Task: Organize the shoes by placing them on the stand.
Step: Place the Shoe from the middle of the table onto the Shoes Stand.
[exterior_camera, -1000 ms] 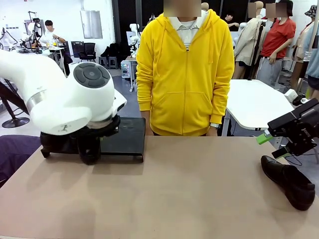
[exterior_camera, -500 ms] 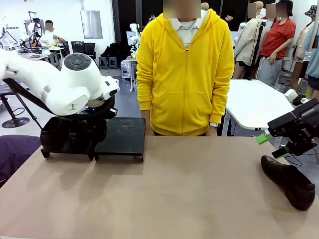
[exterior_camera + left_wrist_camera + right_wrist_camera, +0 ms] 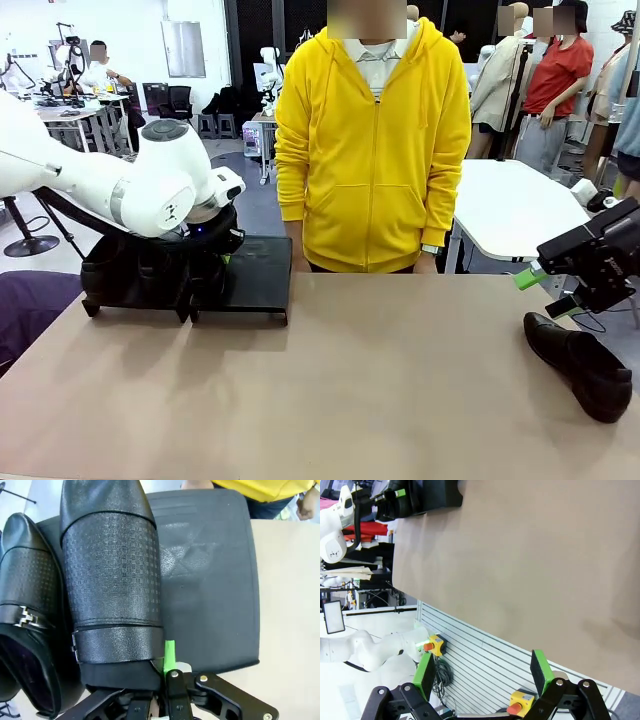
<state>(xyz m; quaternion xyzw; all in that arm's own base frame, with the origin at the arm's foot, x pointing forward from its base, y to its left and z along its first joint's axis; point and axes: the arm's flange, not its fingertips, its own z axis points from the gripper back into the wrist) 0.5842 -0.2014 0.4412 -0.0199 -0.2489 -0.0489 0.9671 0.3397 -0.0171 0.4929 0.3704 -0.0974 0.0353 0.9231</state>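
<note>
Shoes go onto the low black slanted stand [image 3: 245, 275] at the desk's [image 3: 330, 380] far left corner.

In the left wrist view the left claw [image 3: 162, 680] is clamped on the heel end of a black embossed leather loafer [image 3: 112, 585], whose long axis runs straight away from the fingers, up the stand beside a buckled loafer [image 3: 25, 605]. A third glossy black loafer [image 3: 580, 362] lies at the desk's right edge, just under the right claw [image 3: 482, 672], whose green pads stand apart; that arm is much the nearer.

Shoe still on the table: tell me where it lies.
Front view: the loose shoe lies at the table's far right, below the right end effector, far from the stand.
</note>
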